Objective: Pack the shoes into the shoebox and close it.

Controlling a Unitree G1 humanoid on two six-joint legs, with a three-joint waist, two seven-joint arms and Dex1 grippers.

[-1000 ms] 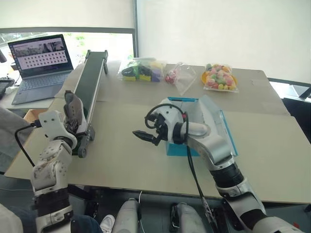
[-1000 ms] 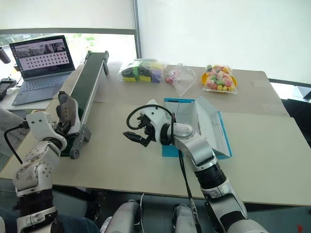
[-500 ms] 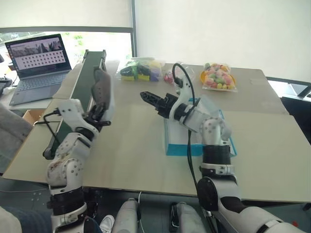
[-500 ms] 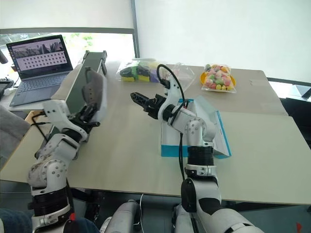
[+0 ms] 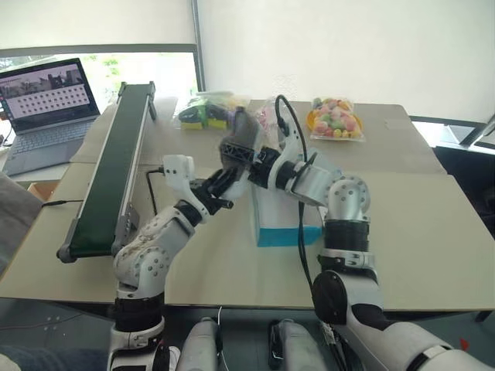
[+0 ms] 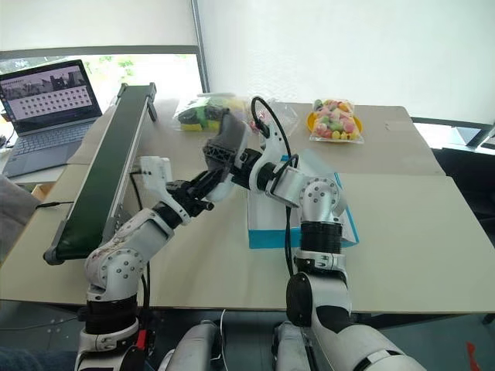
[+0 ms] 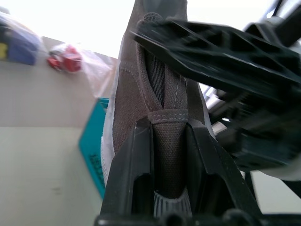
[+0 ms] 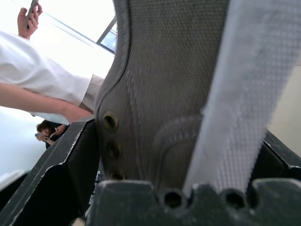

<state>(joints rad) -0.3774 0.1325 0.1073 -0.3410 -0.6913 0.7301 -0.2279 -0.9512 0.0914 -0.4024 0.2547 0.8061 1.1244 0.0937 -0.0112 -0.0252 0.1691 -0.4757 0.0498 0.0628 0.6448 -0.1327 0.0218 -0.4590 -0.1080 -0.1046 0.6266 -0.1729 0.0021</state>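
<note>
You have one grey shoe (image 5: 242, 141) in the air, just beside the shoebox (image 5: 283, 220) on its conveyor side and above its rim level. The left end effector (image 5: 225, 182) is clamped on the shoe; in the left wrist view its two fingers (image 7: 136, 155) pinch the cloth of the upper from both sides. The right end effector (image 5: 249, 158) stands with its jaws wide around the same shoe, and in the right wrist view the canvas and the whitish sole edge (image 8: 244, 94) sit between them, but I cannot tell if they press it. The shoe looks light, so weight should not trouble you. The cloth upper is soft and will fold under a pinch, while the sole seems stiffer and gives more grip. I think the better hold is across the sole and heel. The shoebox is open, with its lid (image 5: 334, 179) leaning away from the shoe. It is thin cardboard and may slide on the tabletop (image 5: 433, 232) if you push it.
</note>
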